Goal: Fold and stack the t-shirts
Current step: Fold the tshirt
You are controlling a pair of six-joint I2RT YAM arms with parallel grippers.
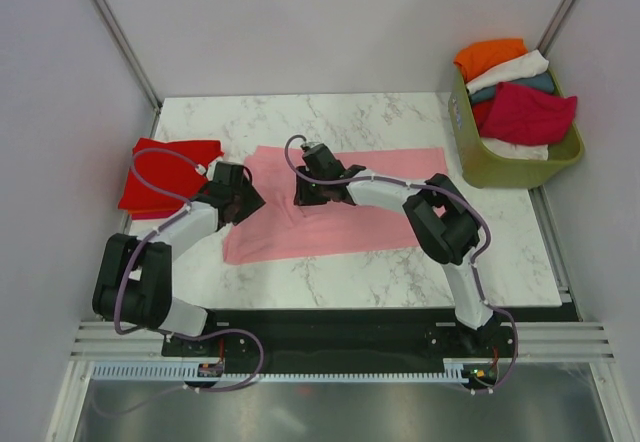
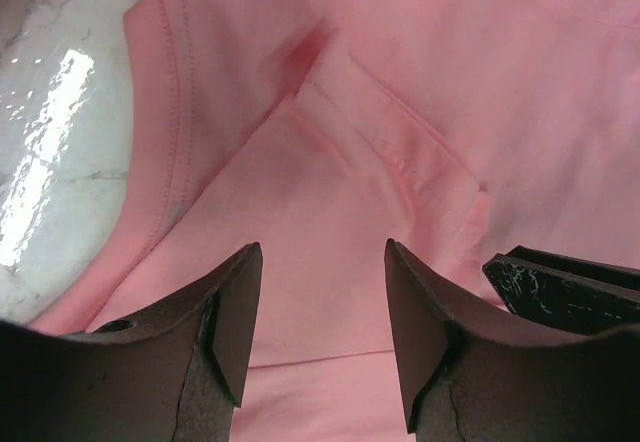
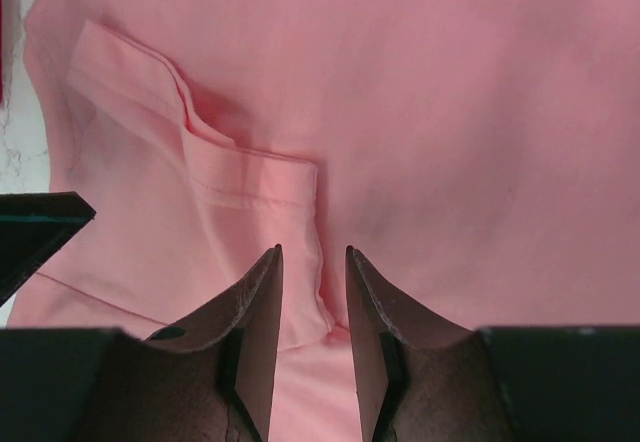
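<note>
A pale pink t-shirt point(image 1: 350, 207) lies spread on the marble table, with one sleeve point(image 2: 390, 152) folded in over the body. A bright red t-shirt point(image 1: 165, 174) lies folded at the left. My left gripper point(image 1: 247, 202) is at the pink shirt's left edge. In the left wrist view it point(image 2: 322, 262) is open just above the pink cloth point(image 2: 450, 72). My right gripper point(image 1: 303, 195) is over the sleeve fold. In the right wrist view it point(image 3: 314, 262) stands narrowly open, with a ridge of the pink cloth point(image 3: 450, 112) between its tips.
An olive-green basket point(image 1: 500, 169) at the back right holds orange point(image 1: 488, 55), white point(image 1: 512, 70) and crimson point(image 1: 528, 114) shirts. Bare marble point(image 1: 400, 274) shows in front of the pink shirt. The two grippers are close together; each shows in the other's wrist view.
</note>
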